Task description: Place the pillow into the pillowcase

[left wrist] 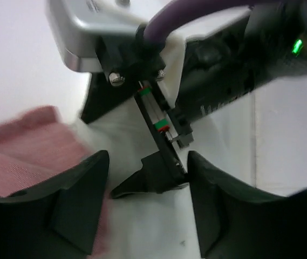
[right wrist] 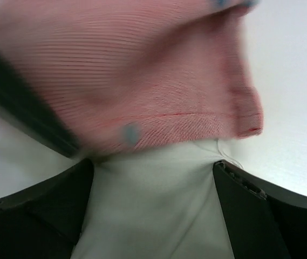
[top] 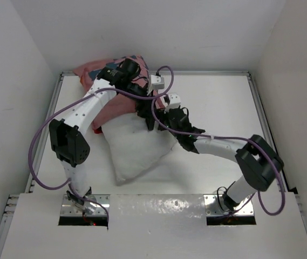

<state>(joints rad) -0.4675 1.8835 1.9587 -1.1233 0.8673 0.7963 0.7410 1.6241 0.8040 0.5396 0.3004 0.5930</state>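
White tabletop before me, pillow lay left of centre, its far end under the pink pillowcase, my right claw stood wide astride the pillow's cloth at the case's hem, my left claw was parted, gripping nothing.

Both arms lean in and meet over the middle of the table.
The left arm rises from its base and bends right, the left gripper with jaws parted. The right arm stretches left, the right gripper with jaws spread wide. The two wrists are close together.
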